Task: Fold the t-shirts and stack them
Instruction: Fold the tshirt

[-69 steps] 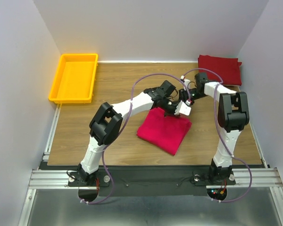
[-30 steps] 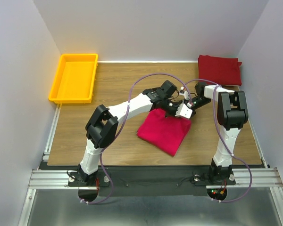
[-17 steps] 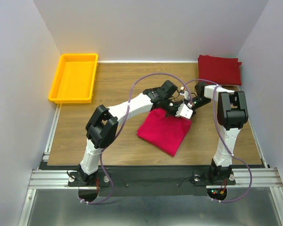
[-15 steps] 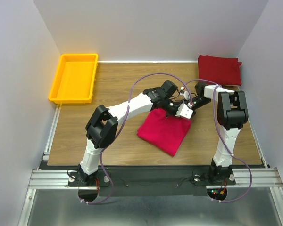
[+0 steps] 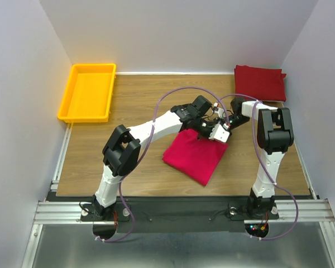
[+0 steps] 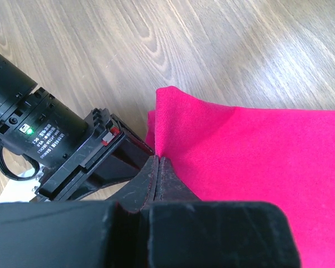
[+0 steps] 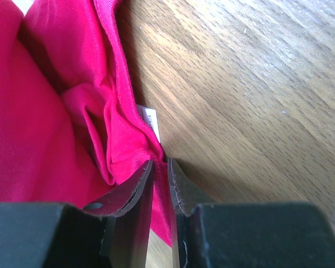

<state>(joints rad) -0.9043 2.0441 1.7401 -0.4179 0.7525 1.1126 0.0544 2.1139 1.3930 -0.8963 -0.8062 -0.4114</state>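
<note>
Left wrist view: the left tool (image 6: 158,163) pinches the pink shirt (image 6: 257,159); the right tool (image 7: 161,166) pinches it too.

My top camera sits above and behind the arm bases (image 5: 100,207), facing down and forward over the whole table (image 5: 139,95). From there the pink shirt (image 5: 194,156) looks small, right of centre. The left wrist camera looks along the left fingers (image 6: 173,187) onto the shirt's far edge from very near. Cloth fills the right of that view, and the right arm (image 6: 50,145) shows just left of the shirt. The right wrist camera looks along the right fingers (image 7: 131,195) at that same edge from nearer still, with folds on the left and bare wood on the right. All three views share the shirt's far edge.
</note>
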